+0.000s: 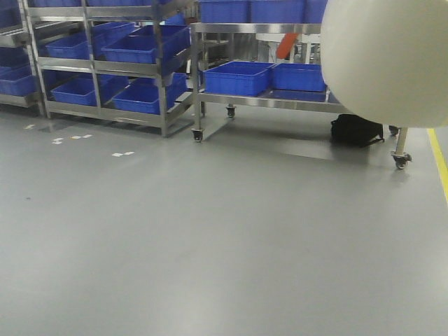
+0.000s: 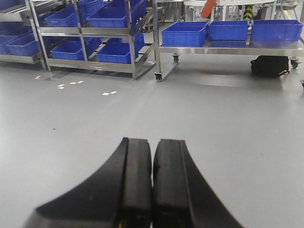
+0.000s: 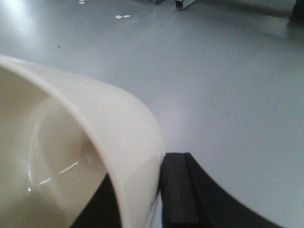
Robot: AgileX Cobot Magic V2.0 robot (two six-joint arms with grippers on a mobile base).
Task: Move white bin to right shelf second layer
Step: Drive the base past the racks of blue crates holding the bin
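Observation:
The white bin [image 1: 388, 59] hangs in the air at the front view's top right, its rounded base toward the camera. In the right wrist view the white bin [image 3: 109, 128] fills the left half, and my right gripper [image 3: 142, 199] is shut on its rim, one black finger inside and one finger [image 3: 178, 190] outside the wall. My left gripper [image 2: 152, 185] is shut with nothing between its fingers, above bare grey floor. Steel shelf racks [image 1: 112, 66] stand at the back; I cannot tell which is the right shelf second layer.
Several blue crates [image 1: 238, 77] fill the racks and a wheeled steel table [image 1: 280, 101] at the back. A black bag [image 1: 357, 131] lies under that table. A yellow floor line [image 1: 439, 157] runs along the right edge. White tape marks [image 1: 122, 153] dot the grey floor.

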